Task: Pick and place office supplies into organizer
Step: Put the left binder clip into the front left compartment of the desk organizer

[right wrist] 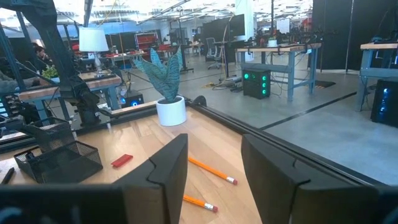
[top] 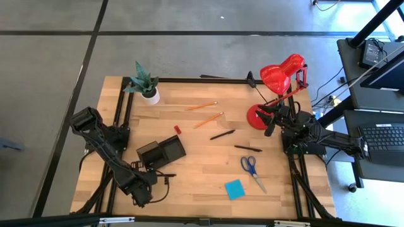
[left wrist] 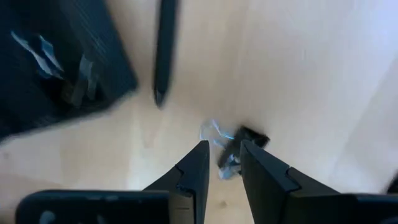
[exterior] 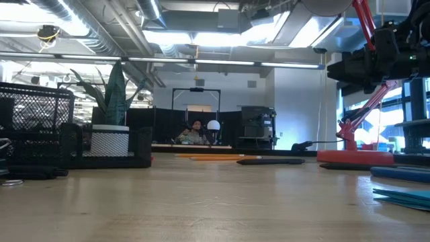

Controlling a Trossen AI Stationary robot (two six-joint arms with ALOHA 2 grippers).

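Note:
The black organizer (top: 161,152) stands at the table's near left. Just nearer than it, my left gripper (left wrist: 222,146) points straight down, part open above a small black clip (left wrist: 249,135). A black pen (left wrist: 165,50) lies beside the organizer. Two orange pencils (top: 202,106) (top: 208,120), a tiny red piece (top: 177,128), two black pens (top: 222,134) (top: 247,148), blue-handled scissors (top: 252,169) and a blue sticky-note pad (top: 234,188) lie flat on the wood. My right gripper (right wrist: 214,168) waits open and level at the right edge, by the lamp. My left gripper has the small clip below its two open fingertips, coming from above and pointing down. Neither fingertip (left wrist: 252,158) meets the clip's black body (left wrist: 244,138) yet; its wire handles (left wrist: 214,134) stick out on one side. The clip is still on the table.
A potted plant (top: 144,83) stands at the far left corner and a red desk lamp (top: 278,82) at the far right. Bare wood lies between the organizer and the scissors. A black frame runs along the table's edges.

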